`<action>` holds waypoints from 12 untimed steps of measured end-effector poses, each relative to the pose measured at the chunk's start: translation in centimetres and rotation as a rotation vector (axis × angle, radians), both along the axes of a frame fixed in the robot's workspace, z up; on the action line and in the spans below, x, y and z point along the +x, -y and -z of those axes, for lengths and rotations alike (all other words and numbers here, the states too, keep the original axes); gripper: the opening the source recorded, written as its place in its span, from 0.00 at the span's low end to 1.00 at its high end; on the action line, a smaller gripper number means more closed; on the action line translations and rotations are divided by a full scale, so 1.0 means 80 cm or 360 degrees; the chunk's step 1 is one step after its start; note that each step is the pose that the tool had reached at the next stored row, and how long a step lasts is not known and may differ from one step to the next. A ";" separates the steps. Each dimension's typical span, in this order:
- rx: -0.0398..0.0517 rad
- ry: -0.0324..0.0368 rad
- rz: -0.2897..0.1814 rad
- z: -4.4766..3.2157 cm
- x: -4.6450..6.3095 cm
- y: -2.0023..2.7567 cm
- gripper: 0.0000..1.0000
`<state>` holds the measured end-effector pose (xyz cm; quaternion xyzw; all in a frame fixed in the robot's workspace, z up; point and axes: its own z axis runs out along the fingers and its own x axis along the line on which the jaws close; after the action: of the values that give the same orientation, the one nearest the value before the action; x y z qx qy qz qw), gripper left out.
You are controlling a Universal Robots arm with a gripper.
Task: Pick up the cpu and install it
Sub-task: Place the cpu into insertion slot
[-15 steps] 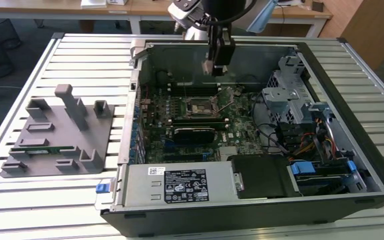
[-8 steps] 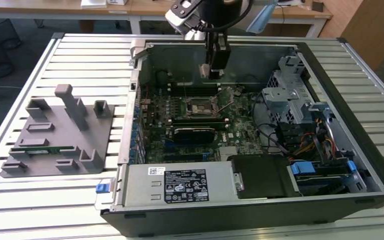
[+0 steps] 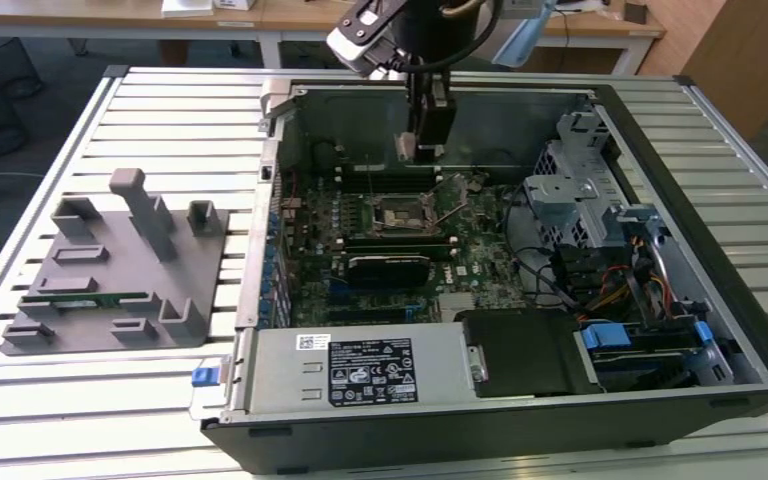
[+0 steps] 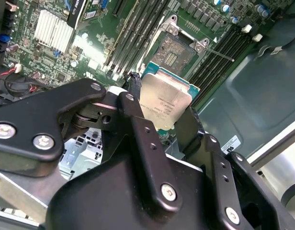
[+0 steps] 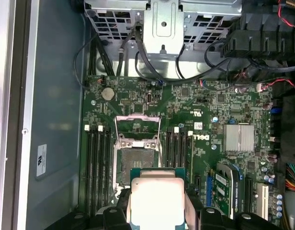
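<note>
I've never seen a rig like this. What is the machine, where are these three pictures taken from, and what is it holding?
It is one robot arm with a two-fingered gripper. The exterior view looks from off the arm at a slatted table bearing an open computer case and a grey holder with a memory stick. Both wrist views come from cameras riding on the arm, looking into the case. The gripper is shut on the cpu, a silvery square chip, held close to the open socket, not yet seated.
</note>
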<state>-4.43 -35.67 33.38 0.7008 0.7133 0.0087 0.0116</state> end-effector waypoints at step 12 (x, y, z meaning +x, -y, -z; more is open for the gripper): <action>0.0000 0.0000 0.0000 0.0063 -0.001 0.0000 0.53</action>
<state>-4.49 -35.67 32.88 0.7008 0.7132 0.0087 0.0116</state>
